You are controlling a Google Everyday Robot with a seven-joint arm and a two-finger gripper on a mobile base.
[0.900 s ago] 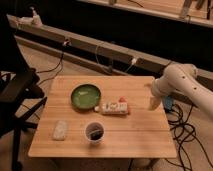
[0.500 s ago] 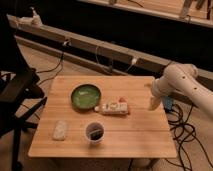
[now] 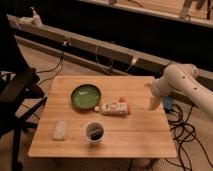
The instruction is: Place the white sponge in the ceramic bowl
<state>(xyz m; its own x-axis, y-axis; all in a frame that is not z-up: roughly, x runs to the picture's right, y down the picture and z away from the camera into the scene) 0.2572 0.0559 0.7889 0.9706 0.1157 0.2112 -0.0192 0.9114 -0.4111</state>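
The white sponge [image 3: 60, 130] lies flat near the front left corner of the wooden table [image 3: 142, 135]. The green ceramic bowl [image 3: 85, 96] sits left of the table's middle, behind and to the right of the sponge. My gripper [image 3: 153, 103] hangs from the white arm [image 3: 182, 82] over the table's right edge, far from both the sponge and the bowl. Nothing shows in it.
A long white box [image 3: 115, 107] with red and green marks lies just right of the bowl. A white cup [image 3: 94, 132] with a dark inside stands in front of it. A black chair [image 3: 17, 92] is at the left. Cables [image 3: 187, 130] trail on the floor at the right.
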